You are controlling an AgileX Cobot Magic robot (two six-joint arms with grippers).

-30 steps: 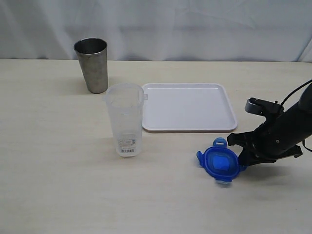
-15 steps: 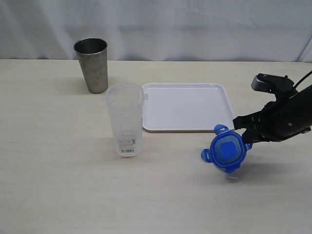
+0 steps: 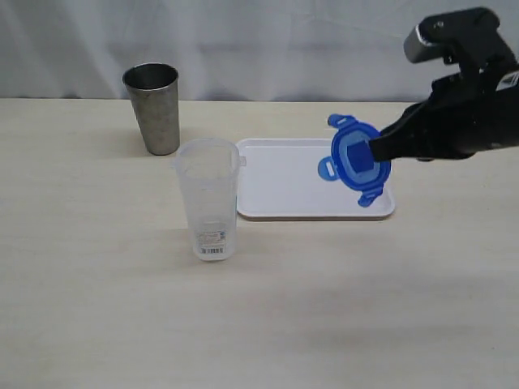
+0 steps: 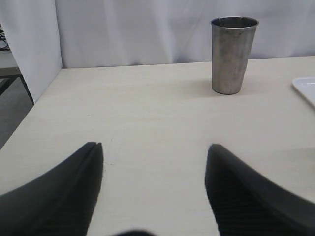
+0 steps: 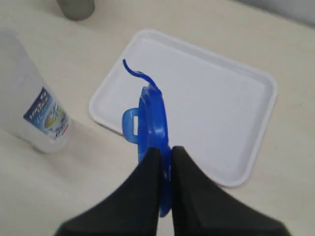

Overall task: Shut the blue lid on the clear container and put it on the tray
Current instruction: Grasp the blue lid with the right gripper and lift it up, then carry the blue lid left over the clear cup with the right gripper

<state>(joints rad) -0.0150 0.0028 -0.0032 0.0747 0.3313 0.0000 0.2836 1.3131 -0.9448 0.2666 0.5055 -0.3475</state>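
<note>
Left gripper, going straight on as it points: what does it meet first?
The way looks free: ahead of the open left gripper lies only bare pale wooden table, then the white curtain. The grey metal tumbler seems to stand beside that line, though depth is unclear.

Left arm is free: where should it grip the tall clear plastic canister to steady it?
Probably mid-body, above the barcode label, coming level from the exterior view's left. The tall clear plastic canister stands upright, mouth open; its rim must stay free for the blue snap-flap lid, and the white plastic tray crowds its right.
</note>
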